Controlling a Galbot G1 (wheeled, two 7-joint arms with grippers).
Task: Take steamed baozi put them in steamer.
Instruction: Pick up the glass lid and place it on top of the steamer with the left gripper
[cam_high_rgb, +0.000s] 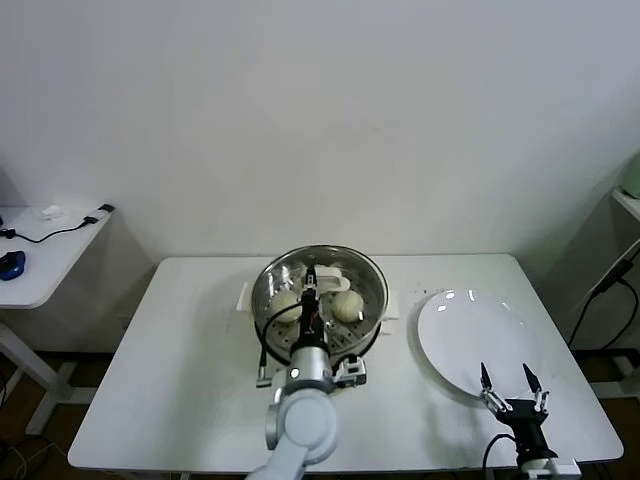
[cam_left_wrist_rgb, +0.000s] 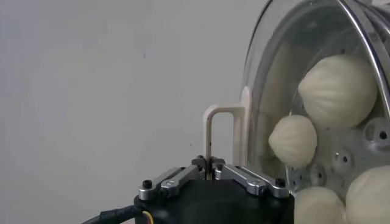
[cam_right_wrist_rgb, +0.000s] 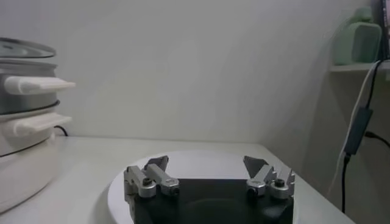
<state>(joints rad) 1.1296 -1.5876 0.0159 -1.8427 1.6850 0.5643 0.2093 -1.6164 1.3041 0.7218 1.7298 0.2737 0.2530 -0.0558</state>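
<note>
All four steamed baozi appear to be already inside the steamer, lying on its perforated tray. They show through the glass in the left wrist view, and two show plainly from the head. The loading therefore looks done, and the step in hand concerns the glass lid.

The left gripper is directly above the steamer's centre, its fingers pinched together on the lid's white loop handle. I cannot tell whether the lid is fully seated on the rim or held a little clear of it. If it is seated, the next move is a plain release and a straight lift away. If not, the lid needs lowering level so that its rim meets the pot all round.

The buns are cream-white domes, matt, with faint pleats running to the crown. The pot is polished stainless steel, round, with a holed tray floor. It sits on a cream base with flat side handles. The lid is clear, domed glass with a bright metal edge, and will be slippery and rigid.

To the right of the steamer lies a flat, glossy white plate, now bare. The right gripper waits over the plate's edge farthest from the steamer, its fingers spread wide and holding nothing.
</note>
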